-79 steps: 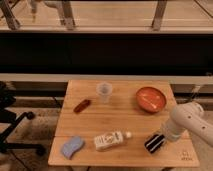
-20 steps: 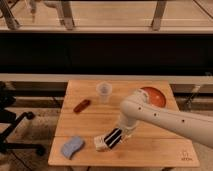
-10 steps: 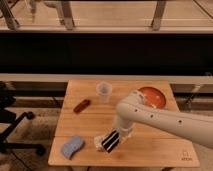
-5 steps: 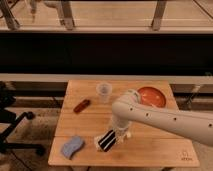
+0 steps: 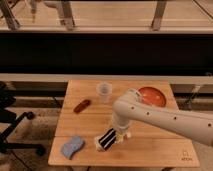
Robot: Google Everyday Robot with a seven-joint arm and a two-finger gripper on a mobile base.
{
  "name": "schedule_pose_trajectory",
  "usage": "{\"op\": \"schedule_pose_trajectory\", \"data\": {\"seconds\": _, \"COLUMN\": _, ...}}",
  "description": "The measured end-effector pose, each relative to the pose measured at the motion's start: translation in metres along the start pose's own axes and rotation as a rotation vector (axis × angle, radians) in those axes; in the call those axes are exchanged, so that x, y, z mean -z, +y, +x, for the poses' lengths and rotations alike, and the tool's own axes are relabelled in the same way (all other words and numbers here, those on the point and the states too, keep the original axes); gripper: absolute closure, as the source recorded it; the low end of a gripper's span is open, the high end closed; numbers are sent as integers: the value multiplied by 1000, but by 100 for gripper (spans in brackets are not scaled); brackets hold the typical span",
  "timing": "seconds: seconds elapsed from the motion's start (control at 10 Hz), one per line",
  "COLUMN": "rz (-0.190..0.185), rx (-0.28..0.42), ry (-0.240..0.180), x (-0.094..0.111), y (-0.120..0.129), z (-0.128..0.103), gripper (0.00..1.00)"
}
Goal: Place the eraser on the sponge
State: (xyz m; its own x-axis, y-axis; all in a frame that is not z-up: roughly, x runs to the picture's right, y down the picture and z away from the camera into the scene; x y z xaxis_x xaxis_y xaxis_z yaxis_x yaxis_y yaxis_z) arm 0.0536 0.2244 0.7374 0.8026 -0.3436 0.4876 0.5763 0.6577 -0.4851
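The black rectangular eraser (image 5: 107,139) with white lengthwise stripes, in the part-open gripper (image 5: 116,131), hangs tilted over the wooden table (image 5: 165,150) near, not touching, the light-blue wavy soft sponge (image 5: 72,147); centre and level it above the pad before you release.

A clear plastic cup (image 5: 103,90) stands far back on my wooden table (image 5: 160,150), an orange-red bowl (image 5: 151,96) to its right, a reddish-brown oblong thing (image 5: 82,105) to its left. My gripper (image 5: 114,136) hangs over the table's front middle.
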Motion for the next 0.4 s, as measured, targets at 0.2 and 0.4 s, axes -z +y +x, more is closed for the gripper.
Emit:
{"op": "schedule_pose_trajectory", "data": {"seconds": 0.2, "rz": 6, "rx": 4, "ry": -2, "x": -2, "y": -3, "z": -1, "gripper": 78}}
{"op": "schedule_pose_trajectory", "data": {"seconds": 0.4, "rz": 11, "rx": 8, "ry": -3, "x": -3, "y": -13, "z": -4, "gripper": 70}}
